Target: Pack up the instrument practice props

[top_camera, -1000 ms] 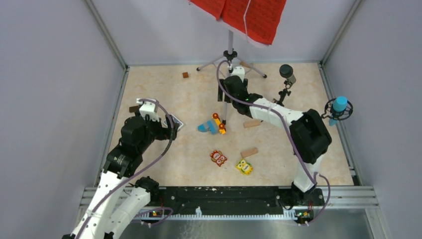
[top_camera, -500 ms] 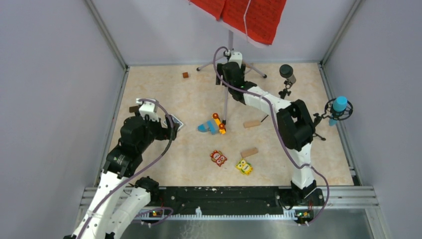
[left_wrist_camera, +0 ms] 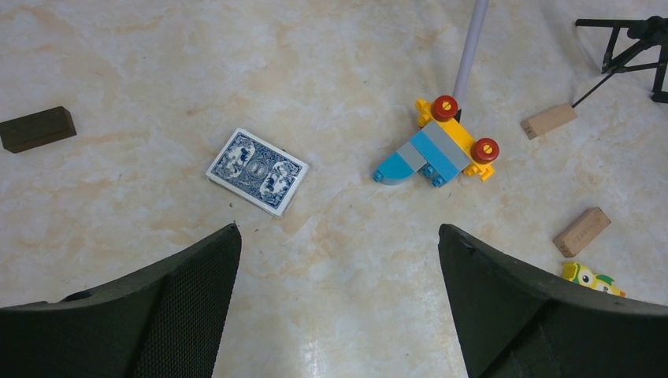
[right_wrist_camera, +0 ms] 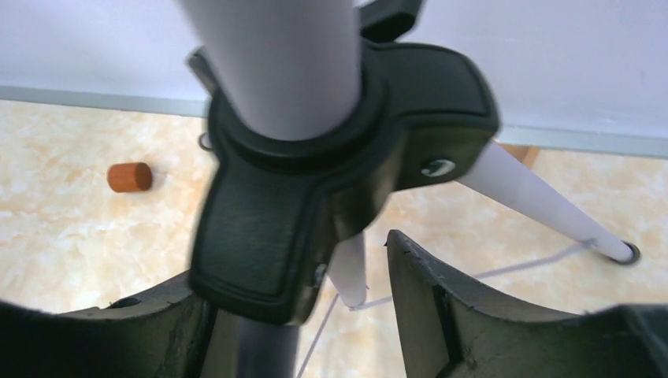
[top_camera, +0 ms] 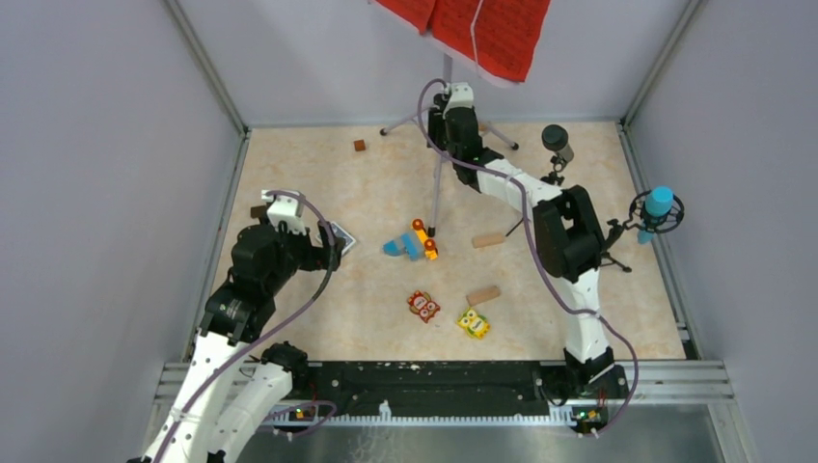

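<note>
Black hub (right_wrist_camera: 315,157) of stand (top_camera: 447,69) is straddled far centre by R gripper (right_wrist_camera: 295,260), jaws apart, unclamped; L gripper (left_wrist_camera: 339,232) is spread wide near deck (left_wrist_camera: 257,171).

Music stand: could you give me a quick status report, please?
Left gripper open, empty, hovering. Right gripper open, straddling black tripod hub of grey music stand. Yellow-and-blue toy block car beside foot of one silver leg.

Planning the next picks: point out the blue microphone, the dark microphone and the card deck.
blue microphone (top_camera: 659,201), top external view, on its blue head.
dark microphone (top_camera: 555,137), top external view, on its dark head.
card deck (left_wrist_camera: 257,171), left wrist view, middle of its patterned back.
</note>
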{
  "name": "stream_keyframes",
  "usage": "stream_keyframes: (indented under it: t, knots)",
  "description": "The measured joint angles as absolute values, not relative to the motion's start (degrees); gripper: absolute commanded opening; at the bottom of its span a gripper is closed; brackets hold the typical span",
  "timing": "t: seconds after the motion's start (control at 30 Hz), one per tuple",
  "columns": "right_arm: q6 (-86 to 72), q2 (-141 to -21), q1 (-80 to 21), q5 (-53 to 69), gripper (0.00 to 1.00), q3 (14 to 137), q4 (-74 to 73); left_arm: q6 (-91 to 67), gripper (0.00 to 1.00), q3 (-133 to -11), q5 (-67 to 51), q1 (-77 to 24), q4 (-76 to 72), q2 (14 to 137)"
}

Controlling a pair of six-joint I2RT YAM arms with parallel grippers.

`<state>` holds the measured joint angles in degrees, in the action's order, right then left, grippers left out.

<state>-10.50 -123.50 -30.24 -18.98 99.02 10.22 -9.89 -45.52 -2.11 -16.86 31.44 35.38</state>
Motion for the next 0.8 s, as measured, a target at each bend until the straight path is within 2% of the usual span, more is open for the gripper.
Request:
stream_keyframes:
  t: [0.1, 0.23, 0.27, 0.4, 0.6, 0.8]
  knots:
    - [-8.95, -125.1, -30.22, -16.6, 0.44, 100.79, 11.75, -9.85, 0.99, -45.52, -2.2, -16.56, 31.44, 35.4]
    - [-7.38, -126.3, -29.82, -14.17, 0.16, 102.08, 13.17, -9.74, 0.99, -45.52, -2.33, -16.36, 31.44, 35.4]
    - [-6.94, -126.32, -29.78, -13.61, 0.12, 102.1, 13.39, -9.72, 0.99, -45.52, -2.35, -16.27, 31.44, 35.4]
    - [-5.34, -126.15, -29.43, -11.38, 0.08, 100.99, 15.11, -9.67, 0.99, -45.52, -2.52, -15.86, 31.44, 35.4]
    - [-2.61, -121.82, -28.91, -5.67, 0.07, 92.09, 21.87, -9.61, 0.99, -45.52, -3.22, -15.22, 31.29, 35.79]
    - [1.87, -115.42, -28.12, 6.0, 0.07, 83.18, 22.57, -9.43, 0.99, -45.5, -3.66, -14.85, 31.24, 36.16]
